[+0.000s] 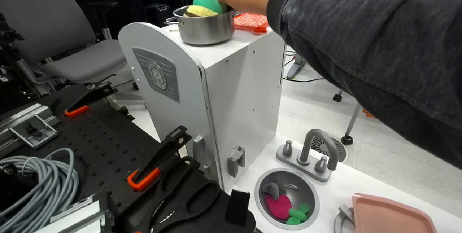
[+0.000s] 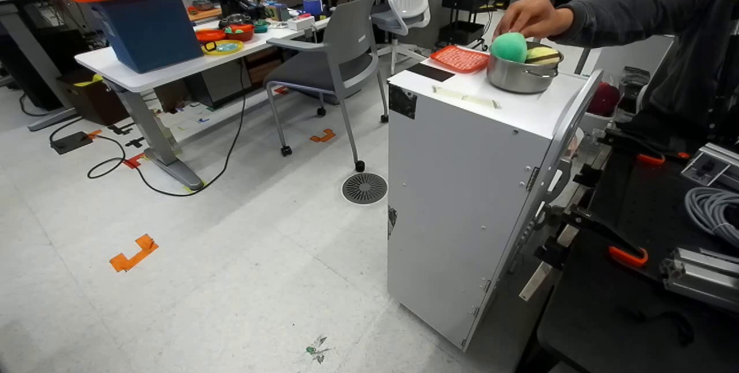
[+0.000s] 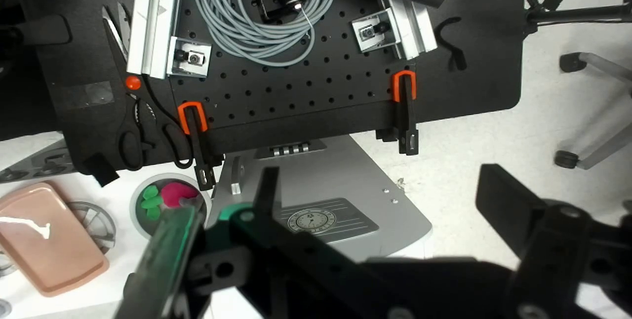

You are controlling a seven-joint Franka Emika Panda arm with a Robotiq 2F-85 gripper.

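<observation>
In the wrist view my gripper (image 3: 379, 180) has its two black fingers wide apart, with nothing between them. Beyond them lies the grey front of the toy cabinet (image 3: 395, 225) with its printed dial (image 3: 312, 220). A steel pot (image 1: 206, 31) stands on the white cabinet (image 1: 249, 88) in both exterior views. A person's hand (image 2: 531, 18) is at a green soft toy (image 2: 508, 47) in the pot's mouth. Beside it in the pot is a yellow and brown soft piece (image 2: 541, 54). The gripper itself cannot be made out in either exterior view.
A red grid-patterned item (image 1: 251, 21) lies behind the pot. Beside the cabinet are a sink (image 1: 313, 204) holding pink, green and grey toys, a faucet (image 1: 321, 146) and a pink tray (image 1: 393, 215). The black table (image 3: 276, 92) carries clamps, scissors (image 3: 133, 126) and coiled grey cable (image 3: 266, 52).
</observation>
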